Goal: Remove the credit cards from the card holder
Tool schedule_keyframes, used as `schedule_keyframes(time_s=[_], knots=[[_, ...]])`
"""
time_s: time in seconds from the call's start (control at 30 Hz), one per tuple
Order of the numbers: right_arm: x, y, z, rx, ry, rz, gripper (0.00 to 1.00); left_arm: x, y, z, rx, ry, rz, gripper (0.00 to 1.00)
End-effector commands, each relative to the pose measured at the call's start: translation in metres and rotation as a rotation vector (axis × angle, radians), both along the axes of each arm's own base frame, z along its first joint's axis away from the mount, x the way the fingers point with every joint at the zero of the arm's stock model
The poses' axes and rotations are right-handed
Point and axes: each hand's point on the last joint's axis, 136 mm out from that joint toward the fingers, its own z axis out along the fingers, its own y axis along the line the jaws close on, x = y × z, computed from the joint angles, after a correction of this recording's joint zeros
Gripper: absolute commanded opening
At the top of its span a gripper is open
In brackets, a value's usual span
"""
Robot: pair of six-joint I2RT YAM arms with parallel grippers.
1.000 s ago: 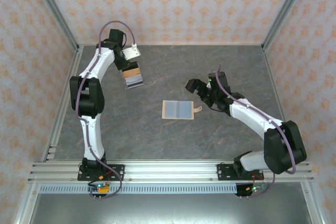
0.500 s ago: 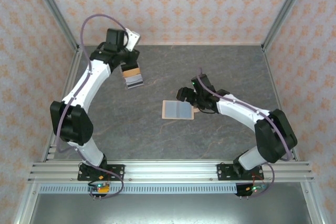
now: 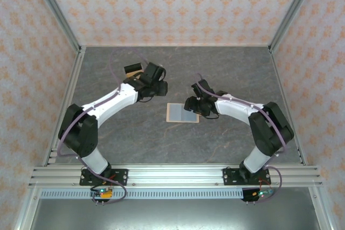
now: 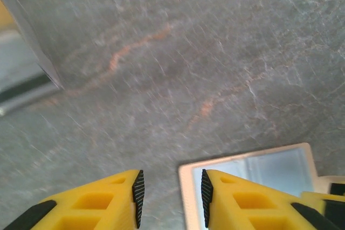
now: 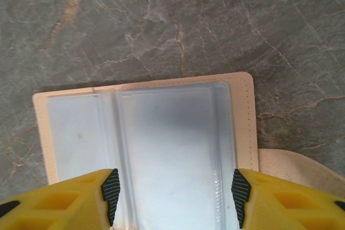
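The beige card holder (image 3: 180,113) lies spread flat mid-table, its pale blue-grey pockets (image 5: 172,138) facing up and its snap tab (image 5: 294,166) on the right. My right gripper (image 3: 194,104) hovers open over the holder's right half, and its fingers (image 5: 175,192) straddle one pocket without touching it. My left gripper (image 3: 159,90) is open just beyond the holder's far-left corner. That corner (image 4: 188,172) shows between its fingers (image 4: 171,196). The credit cards (image 3: 133,71) lie piled at the back left, black on top, partly hidden by the left arm.
The table (image 3: 226,68) is grey marbled stone, walled by patterned panels and metal posts (image 3: 59,20). The two arms converge on the holder from either side. Bare table lies in front of the holder (image 3: 178,144) and at the back right.
My left arm has swung from the card pile at the back left toward the holder's left side. My right gripper has moved left over the holder's right half.
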Motion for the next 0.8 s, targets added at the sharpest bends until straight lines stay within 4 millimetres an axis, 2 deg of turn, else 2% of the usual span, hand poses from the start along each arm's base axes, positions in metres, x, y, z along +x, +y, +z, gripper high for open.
schedule_keyframes(time_s=[0.0,0.2,0.33,0.47,0.67,0.7,0.77], knots=[[0.003,-0.002,-0.004,-0.048,0.010,0.000,0.58,-0.021,0.005,-0.039,-0.015,0.163,0.153,0.36],[0.004,-0.010,-0.012,-0.095,0.014,-0.016,0.59,-0.042,-0.028,-0.068,-0.051,0.267,0.097,0.33],[0.004,-0.012,-0.014,-0.109,0.014,-0.022,0.59,-0.051,-0.040,-0.093,-0.033,0.328,0.090,0.27],[0.003,-0.012,-0.017,-0.109,0.022,-0.015,0.56,-0.054,-0.039,-0.109,-0.018,0.364,0.113,0.23],[0.002,-0.005,-0.021,-0.086,0.039,0.009,0.43,-0.057,-0.035,-0.115,-0.006,0.378,0.132,0.19],[0.002,-0.004,-0.021,-0.084,0.040,0.012,0.41,-0.060,-0.034,-0.127,0.008,0.404,0.133,0.19],[0.002,-0.002,-0.022,-0.078,0.043,0.016,0.38,-0.062,-0.036,-0.132,0.001,0.421,0.130,0.17]])
